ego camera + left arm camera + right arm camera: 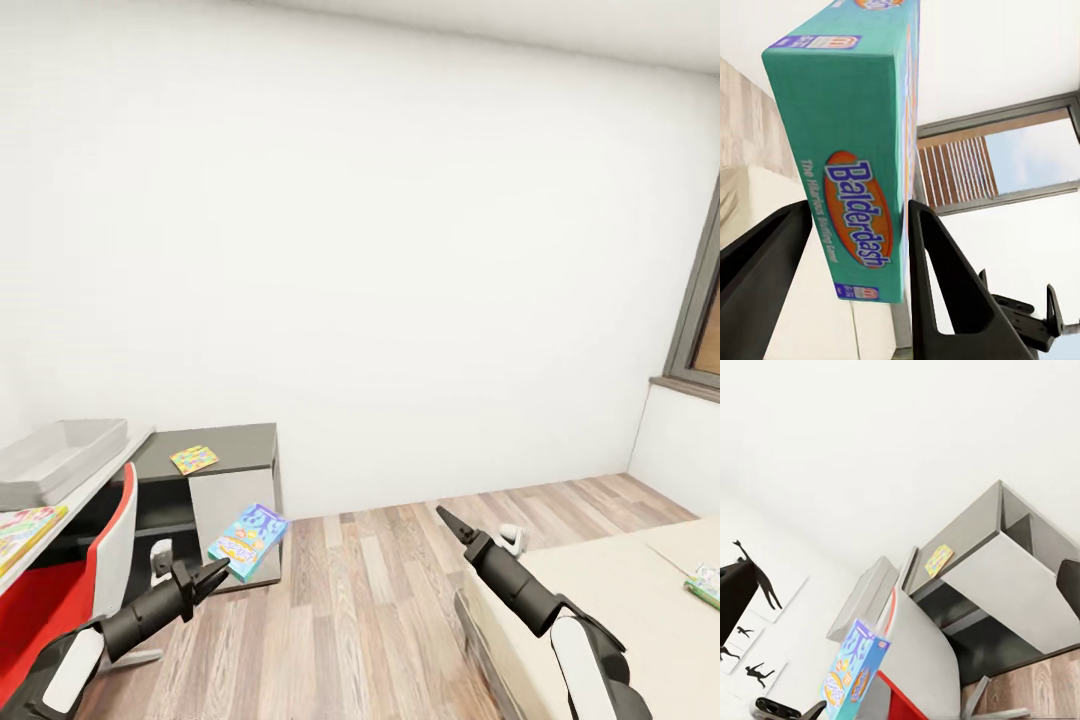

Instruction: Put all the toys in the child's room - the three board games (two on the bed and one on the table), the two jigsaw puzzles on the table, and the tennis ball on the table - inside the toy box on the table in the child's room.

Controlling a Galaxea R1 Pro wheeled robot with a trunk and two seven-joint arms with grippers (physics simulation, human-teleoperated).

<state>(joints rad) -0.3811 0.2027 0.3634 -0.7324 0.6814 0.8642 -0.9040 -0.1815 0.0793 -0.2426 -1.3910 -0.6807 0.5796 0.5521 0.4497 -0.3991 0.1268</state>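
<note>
Carrying the light blue board game [248, 541] clamped in my left claw [212, 574], above the floor near the dark desk | right claw [447, 522] empty, tips wide apart | next: swing left, lower it into the toy box [60, 458] on the worktop [95, 480].

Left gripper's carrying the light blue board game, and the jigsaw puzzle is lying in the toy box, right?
Not quite. The left gripper does hold the light blue board game, but the jigsaw puzzle lies on top of the dark grey desk, not in the toy box, which sits apart on the light table. The head view shows it.
</note>
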